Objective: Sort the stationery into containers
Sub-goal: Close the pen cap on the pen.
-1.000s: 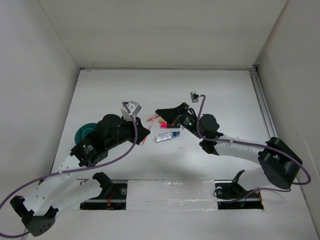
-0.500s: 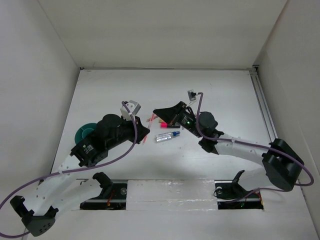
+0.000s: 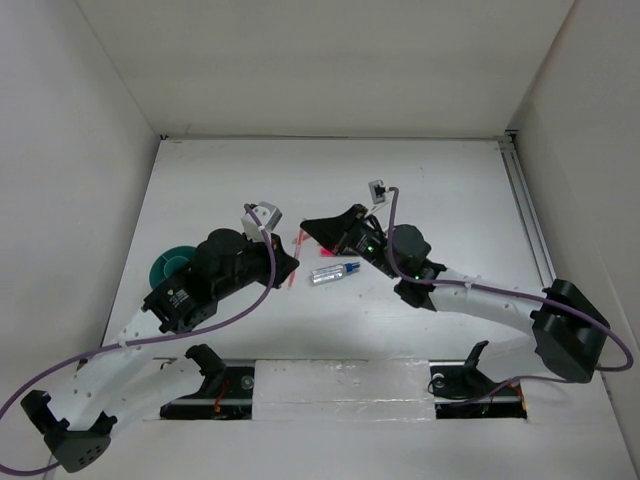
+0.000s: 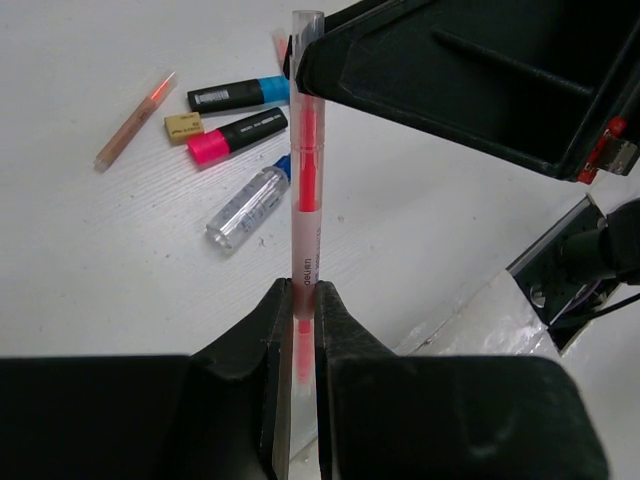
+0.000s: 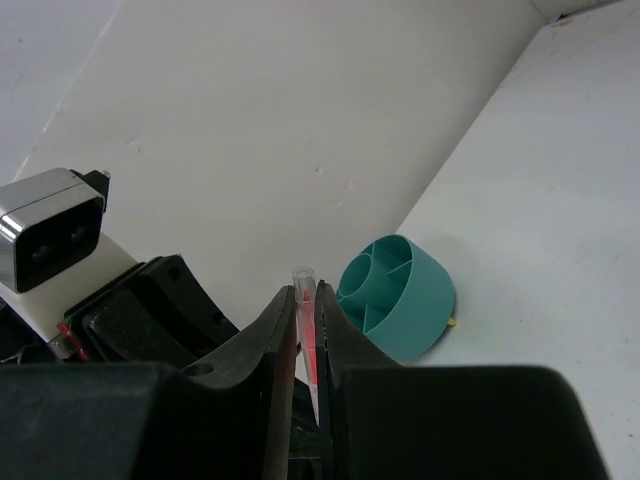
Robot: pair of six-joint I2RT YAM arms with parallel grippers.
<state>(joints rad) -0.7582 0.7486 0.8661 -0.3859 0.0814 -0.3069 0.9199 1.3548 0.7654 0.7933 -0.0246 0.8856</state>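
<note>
**Teal cup** (image 3: 163, 266): round, divided inside into compartments; stands on the white table (image 3: 450, 190) at the far left, partly hidden behind the left arm in the overhead view. The right wrist view shows it upright and apart from both grippers.

**Left gripper** (image 3: 288, 262): fingers (image 4: 285, 320) pressed together on the near end of the clear-barrelled orange-red pen (image 4: 307, 170), lifted off the table right of the cup.

**Clear-barrelled orange-red pen**: held in the air and spanning from the left gripper to the right one. Its open tip pokes out just past the right fingertips in the right wrist view.

**Right gripper** (image 3: 308, 227): fingers (image 5: 283, 320) clamped on the other end of the same pen, so both grippers have it at once.

**Loose items on the table below, seen from the left wrist:**
- thin clear-barrelled orange pen (image 4: 133, 120), lying alone, furthest left
- beige eraser (image 4: 183, 125), just beside the two markers
- black marker with blue end (image 4: 240, 95)
- black marker with pink end (image 4: 238, 135), lying roughly parallel to the blue-ended one
- clear blue-capped pen (image 4: 250, 205), nearest, apart from the markers; in the overhead view it lies to the right of the left gripper
</note>
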